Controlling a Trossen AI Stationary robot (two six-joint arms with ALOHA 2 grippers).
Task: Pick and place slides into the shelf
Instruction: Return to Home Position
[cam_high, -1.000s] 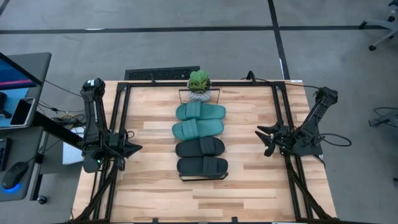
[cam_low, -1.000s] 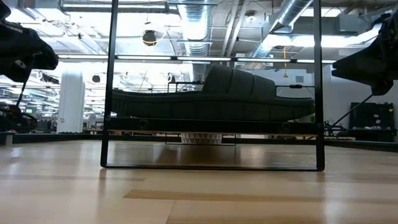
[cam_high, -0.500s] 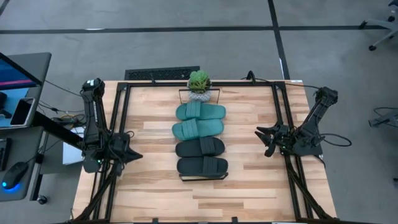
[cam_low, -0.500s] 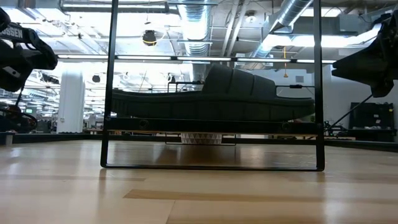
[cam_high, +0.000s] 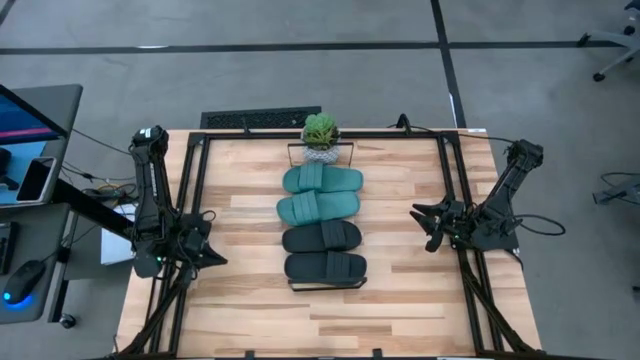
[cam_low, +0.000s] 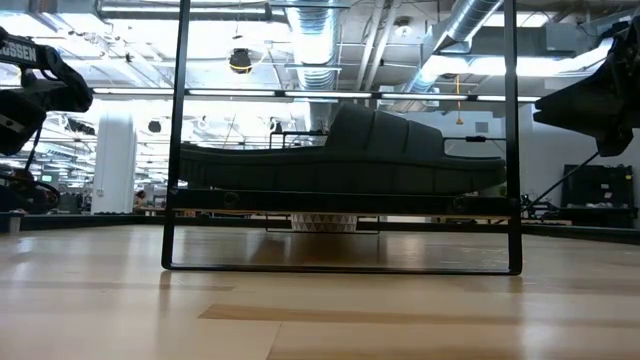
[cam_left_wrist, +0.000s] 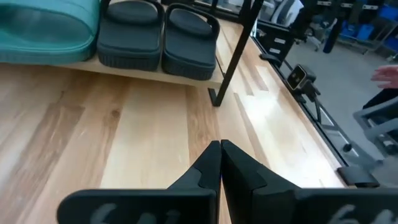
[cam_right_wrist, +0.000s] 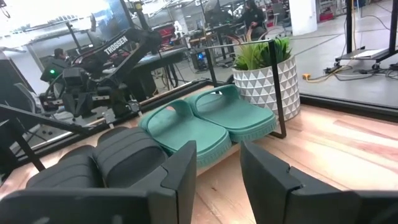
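Two teal slides (cam_high: 322, 180) (cam_high: 318, 207) and two black slides (cam_high: 321, 237) (cam_high: 325, 267) lie side by side in a row on the shelf (cam_left_wrist: 124, 70), soles down, mid-table. The low view shows the nearest black slide (cam_low: 340, 165) resting on the shelf board inside the black end frame (cam_low: 340, 268). My left gripper (cam_high: 216, 257) (cam_left_wrist: 219, 149) is shut and empty, left of the black slides above bare table. My right gripper (cam_high: 425, 225) (cam_right_wrist: 219, 149) is open and empty, right of the row, pointing at it.
A small potted plant (cam_high: 320, 135) (cam_right_wrist: 264, 68) stands at the shelf's far end. Black rails run along the table's left (cam_high: 195, 200) and right (cam_high: 455, 200) sides. Bare wood lies between each gripper and the shelf and toward the near edge (cam_high: 320, 330).
My left gripper has swung a little toward the table's near edge and tipped; it stays shut. The right arm and the slides have kept still.
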